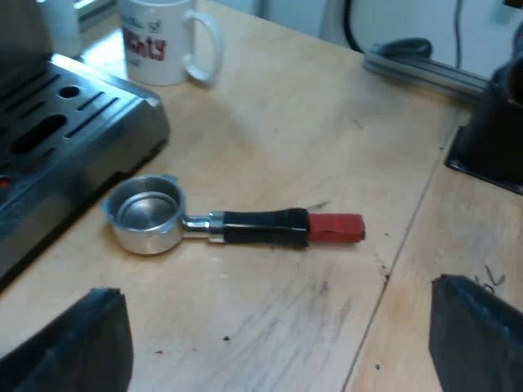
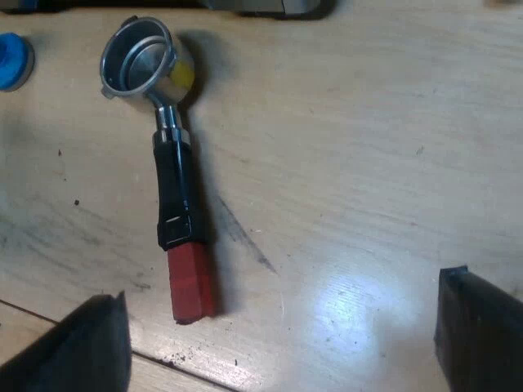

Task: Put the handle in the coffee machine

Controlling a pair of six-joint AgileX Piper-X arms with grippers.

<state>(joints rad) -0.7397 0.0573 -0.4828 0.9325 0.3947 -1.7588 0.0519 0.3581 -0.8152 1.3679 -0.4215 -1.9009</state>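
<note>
The metal holder (image 1: 147,214) lies loose on the wooden table beside the espresso machine's drip tray (image 1: 57,131), its dark handle ending in red (image 1: 335,228). My left gripper (image 1: 278,347) hovers open above the table, its fingers (image 1: 78,347) wide apart, the handle a short way beyond them. In the right wrist view the holder's basket (image 2: 139,65) and black handle (image 2: 176,196) with the red end (image 2: 190,282) lie on the table. My right gripper (image 2: 278,343) is open over the table near the red end, holding nothing.
A white mug (image 1: 159,41) with red lettering stands on the table past the drip tray. A blue tamper (image 2: 12,61) sits near the holder's basket. A dark base (image 1: 494,122) and a metal rail (image 1: 425,69) stand at the table's edge.
</note>
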